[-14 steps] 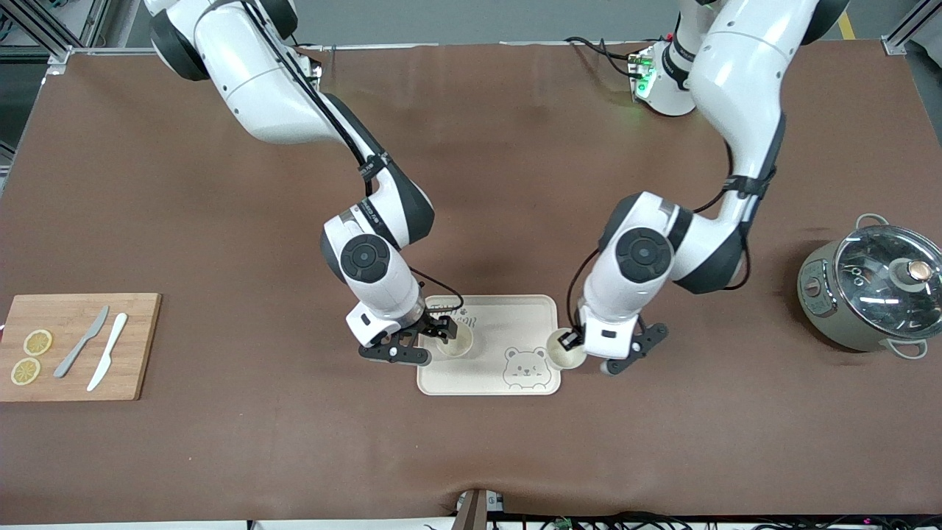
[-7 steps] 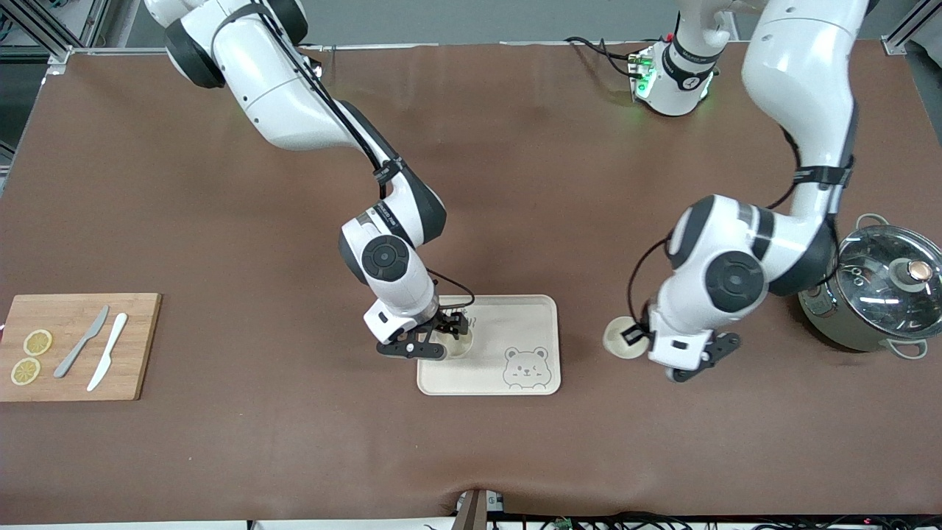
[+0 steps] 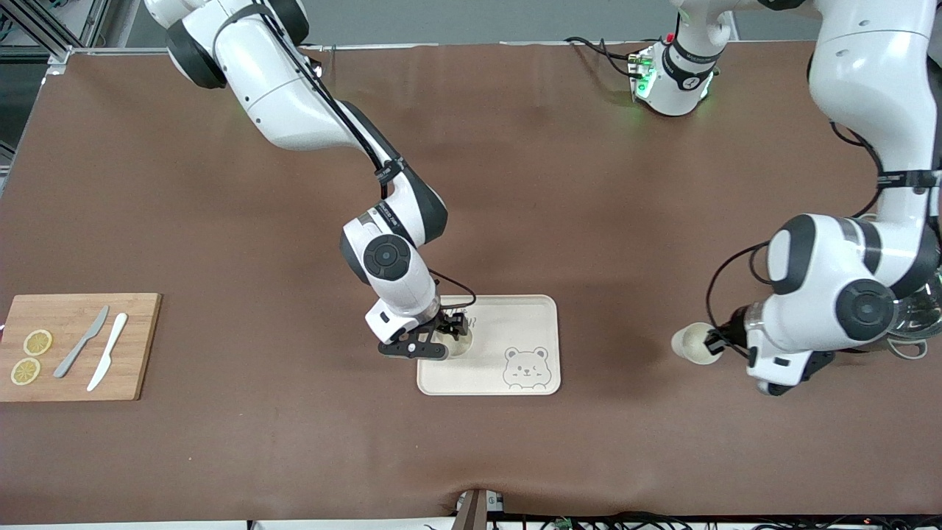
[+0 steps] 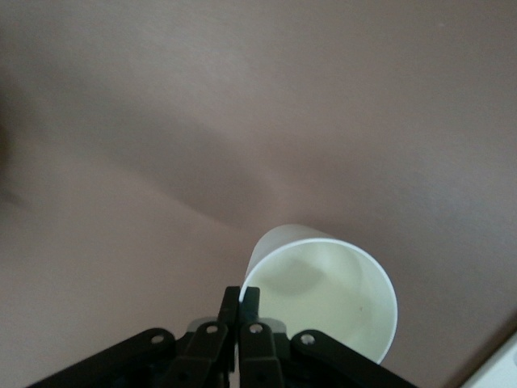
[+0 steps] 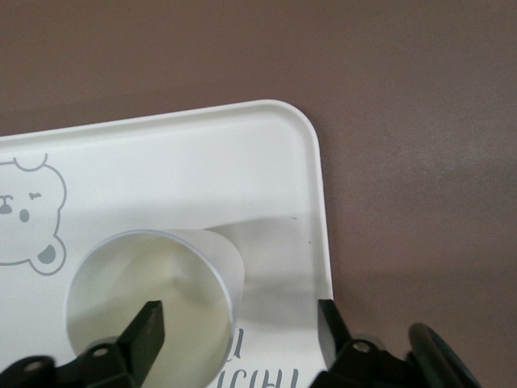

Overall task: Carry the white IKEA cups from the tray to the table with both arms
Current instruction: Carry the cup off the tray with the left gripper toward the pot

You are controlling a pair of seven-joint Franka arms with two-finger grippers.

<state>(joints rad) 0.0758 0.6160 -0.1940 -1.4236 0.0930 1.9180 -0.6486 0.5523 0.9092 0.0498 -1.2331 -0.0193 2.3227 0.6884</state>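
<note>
One white cup (image 3: 458,344) stands upright on the cream bear-printed tray (image 3: 515,324), at its end toward the right arm. My right gripper (image 3: 441,340) is open around that cup's wall: in the right wrist view (image 5: 240,323) one finger is inside the cup (image 5: 149,311) and one outside, over the tray (image 5: 202,162). My left gripper (image 3: 712,343) is shut on the rim of the second white cup (image 3: 694,344), holding it over bare table between the tray and the pot. In the left wrist view the fingers (image 4: 241,303) pinch the cup (image 4: 323,299) at its rim.
A grey-green pot with a glass lid (image 3: 920,316) sits at the left arm's end, partly hidden by the left arm. A wooden cutting board (image 3: 73,368) with two knives and lemon slices lies at the right arm's end.
My left arm has carried its cup from the tray's edge toward the pot at the left arm's end. My right gripper shifted slightly along the tray, then stayed at its cup.
</note>
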